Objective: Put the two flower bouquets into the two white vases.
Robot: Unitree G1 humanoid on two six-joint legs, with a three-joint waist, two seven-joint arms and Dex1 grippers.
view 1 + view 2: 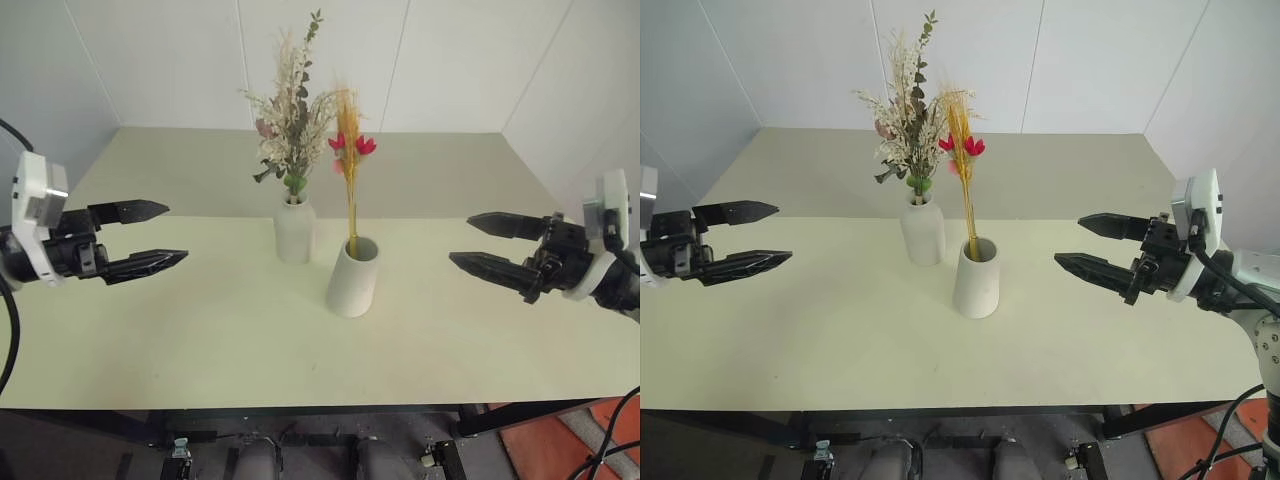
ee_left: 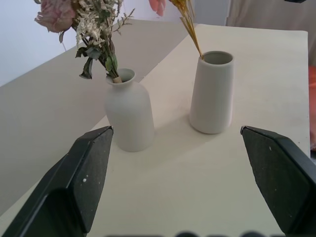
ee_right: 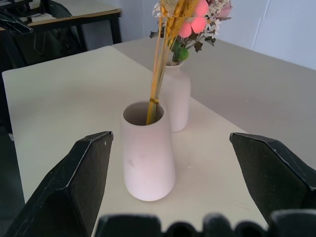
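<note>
A bushy bouquet of beige-pink dried flowers and green leaves stands in the narrow-necked white vase at the table's middle. Just right of it and nearer, the slim yellow-stemmed bouquet with pink-red blossoms stands in the wide-mouthed white vase. My left gripper hovers open and empty well left of the vases, pointing at them. My right gripper hovers open and empty well to their right. Both vases also show between the open fingers in the left wrist view and the right wrist view.
The pale table runs wide around the vases, its front edge close to me. White walls stand behind. A dark desk shows beyond the table's far side in the right wrist view.
</note>
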